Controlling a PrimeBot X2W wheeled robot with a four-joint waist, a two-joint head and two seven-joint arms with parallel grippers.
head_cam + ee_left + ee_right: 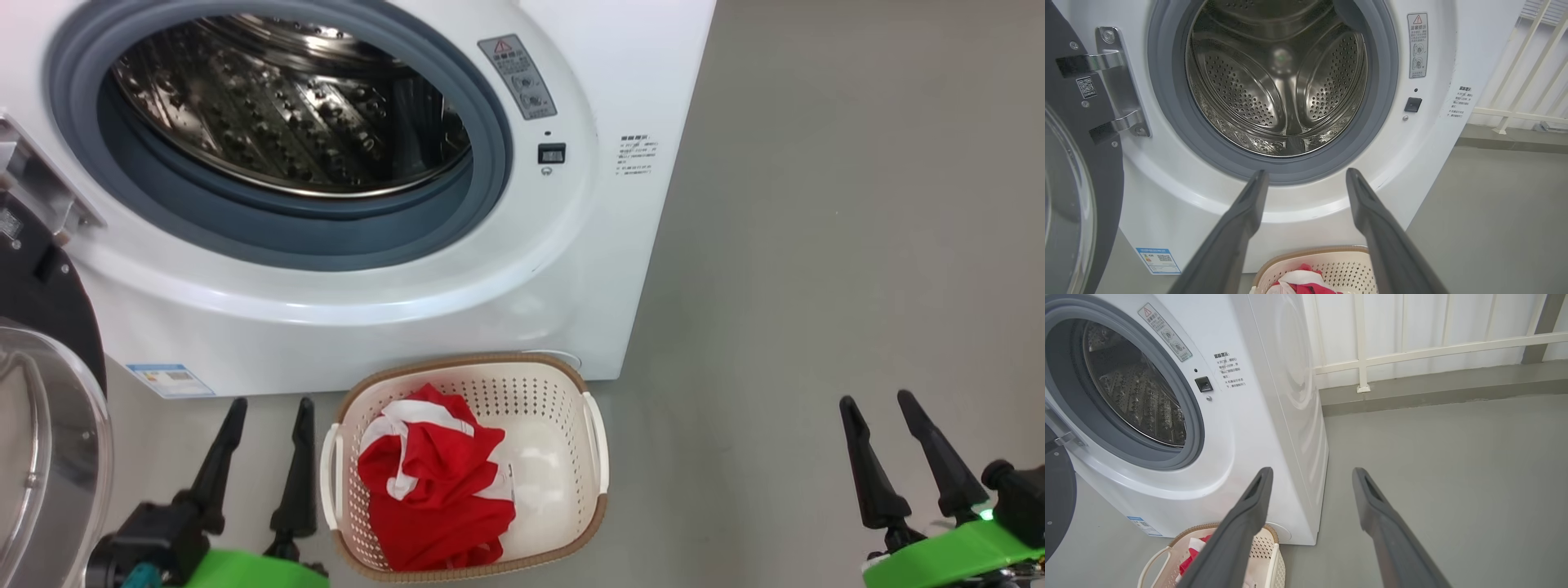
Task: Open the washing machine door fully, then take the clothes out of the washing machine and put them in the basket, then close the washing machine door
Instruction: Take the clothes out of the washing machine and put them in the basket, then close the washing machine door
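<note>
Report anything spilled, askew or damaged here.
Nothing stands out. The red-and-white clothes lie inside the upright basket before the washing machine, its drum looks empty, and the washing machine door hangs open, undamaged.

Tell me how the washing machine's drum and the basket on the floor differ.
The washing machine drum is round, shiny steel; the basket is rectangular cream plastic with a brown rim. The drum looks empty, while the basket holds red and white clothes. The drum opens to the front; the basket opens upward. Both are full of small holes.
</note>
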